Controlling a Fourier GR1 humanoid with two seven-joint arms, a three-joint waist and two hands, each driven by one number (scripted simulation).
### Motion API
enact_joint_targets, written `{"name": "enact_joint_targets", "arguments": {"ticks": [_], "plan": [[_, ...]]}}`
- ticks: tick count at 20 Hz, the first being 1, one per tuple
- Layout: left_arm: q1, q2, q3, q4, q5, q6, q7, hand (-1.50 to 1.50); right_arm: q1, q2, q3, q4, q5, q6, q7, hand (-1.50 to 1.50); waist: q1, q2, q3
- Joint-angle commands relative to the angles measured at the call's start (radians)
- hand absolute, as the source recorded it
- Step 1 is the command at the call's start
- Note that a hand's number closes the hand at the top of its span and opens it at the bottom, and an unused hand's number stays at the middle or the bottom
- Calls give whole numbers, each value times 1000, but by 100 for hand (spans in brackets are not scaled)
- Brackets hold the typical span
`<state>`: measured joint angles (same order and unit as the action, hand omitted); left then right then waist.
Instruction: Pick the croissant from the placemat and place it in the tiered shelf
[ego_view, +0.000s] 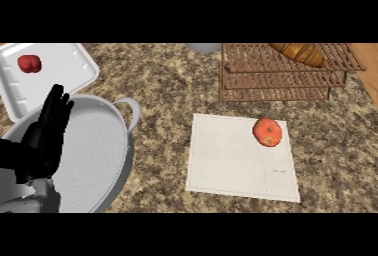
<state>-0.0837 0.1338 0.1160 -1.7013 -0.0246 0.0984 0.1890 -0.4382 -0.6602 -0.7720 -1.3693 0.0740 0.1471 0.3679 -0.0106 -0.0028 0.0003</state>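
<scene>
A: Across the whole view runs the speckled stone counter (162, 90). What is the biggest thing on it?

B: At nine o'clock, a wide grey metal pan (96, 150) with a loop handle toward one o'clock. Next in size, the white placemat (229, 160) at about four o'clock from the view's centre, lying flat.

A: And the tiered shelf (280, 75)?

B: At one o'clock, brown woven tiers stepped one below another. The croissant (299, 52) lies on its top tier, golden brown, partly cut by the upper edge of the view. It is well apart from the placemat.

A: What else?

B: A white tray (63, 67) at eleven o'clock, its lower corner hidden behind the pan, with a small red item (29, 63) on it. On the placemat, toward its one o'clock corner, sits an orange-red round item (267, 132).

A: The hands?

B: The left hand (46, 132) shows at nine o'clock in front of the pan, fingers straight and pointing up, holding nothing, resting. The right hand does not show at all.

A: Anything smaller?

B: A grey rounded shape (203, 47) at twelve o'clock, mostly cut off; I cannot tell what it is.
</scene>
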Motion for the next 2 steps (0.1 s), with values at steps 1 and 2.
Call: {"name": "enact_joint_targets", "arguments": {"ticks": [1,2], "plan": [[17,-19,-1,33,-3,-1,-56,0,44,-15,-5,55,-42,5,-88,-150,11,3,0],[44,-9,-10,-31,3,-14,-11,0,105,-50,-78,-21,-116,90,-39,-150,5,1,0]]}}
